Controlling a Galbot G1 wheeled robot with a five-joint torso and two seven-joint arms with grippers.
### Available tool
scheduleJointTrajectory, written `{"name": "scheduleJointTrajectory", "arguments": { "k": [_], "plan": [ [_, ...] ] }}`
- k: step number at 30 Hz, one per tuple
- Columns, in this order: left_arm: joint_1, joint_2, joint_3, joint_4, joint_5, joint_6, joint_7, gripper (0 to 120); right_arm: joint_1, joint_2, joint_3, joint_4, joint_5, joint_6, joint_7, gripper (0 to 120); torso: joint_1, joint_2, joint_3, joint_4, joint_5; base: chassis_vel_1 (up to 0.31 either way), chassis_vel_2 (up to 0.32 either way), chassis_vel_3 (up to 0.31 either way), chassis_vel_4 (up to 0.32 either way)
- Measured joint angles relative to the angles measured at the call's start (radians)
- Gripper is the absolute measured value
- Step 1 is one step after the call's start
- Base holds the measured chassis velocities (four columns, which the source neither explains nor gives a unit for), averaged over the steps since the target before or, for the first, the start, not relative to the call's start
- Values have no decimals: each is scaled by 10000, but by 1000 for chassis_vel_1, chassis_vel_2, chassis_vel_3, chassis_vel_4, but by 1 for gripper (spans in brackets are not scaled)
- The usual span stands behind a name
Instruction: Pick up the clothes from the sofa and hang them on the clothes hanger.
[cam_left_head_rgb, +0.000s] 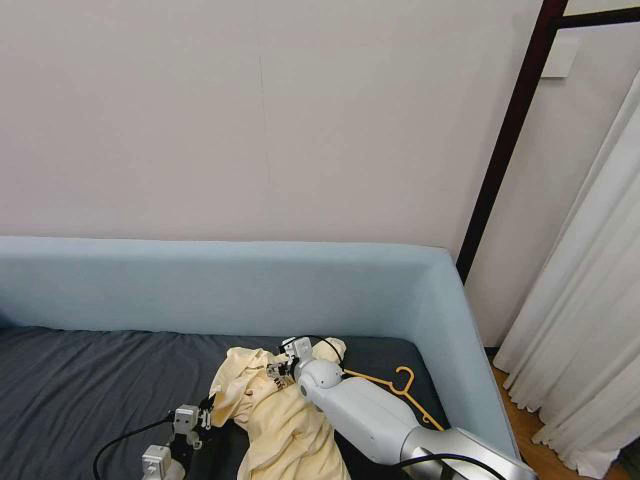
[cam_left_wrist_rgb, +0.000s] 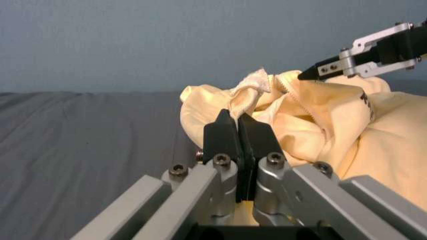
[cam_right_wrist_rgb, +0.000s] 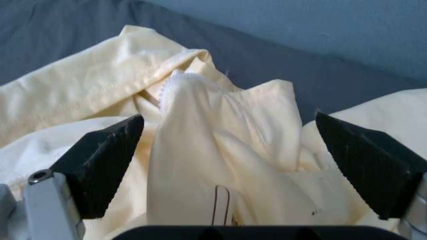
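The pick-up is in hand, I judge: the right tool (cam_right_wrist_rgb: 233, 152), spread wide, hovers over the collar of the pale yellow jacket (cam_left_head_rgb: 275, 425) heaped on the sofa seat (cam_left_head_rgb: 90, 395) — left tool (cam_left_wrist_rgb: 237, 132) pressed together beside it — so the next move calls for lowering and pinching that fold.

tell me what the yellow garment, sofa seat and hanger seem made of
Yellow garment: soft matte woven cloth, likely cotton; it creases loosely and shows stitched seams. Sofa seat: dark grey matte upholstery fabric, faintly textured. Hanger: thin, smooth, orange; plastic or coated wire, I cannot tell which. The open right gripper hangs over the garment.
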Motion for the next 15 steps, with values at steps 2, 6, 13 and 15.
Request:
{"name": "scheduleJointTrajectory", "arguments": {
  "k": [2, 6, 13, 15],
  "plan": [
    [35, -26, -41, -16, 9, 0, 0, 0, -37, 0, -40, -5, 42, 38, -40, 98, 0, 0, 0, -2, 0, 0, 0, 0, 0],
    [88, -23, -90, -27, 8, 0, 0, 0, -194, 0, -85, 0, -38, 55, -56, 98, 0, 0, 1, -1, 0, 0, 0, 0, 0],
    [10, -23, -73, 19, -13, 0, 0, 0, -244, -1, -232, -105, -223, 122, -96, 81, -1, 0, 0, -2, 0, 0, 0, 0, 0],
    [-7, -34, -55, 29, -16, 2, 0, 0, -244, -2, -236, -91, -232, 143, -97, 77, -1, 0, 1, -2, -1, 0, 0, 0, 0]
  ]
}}
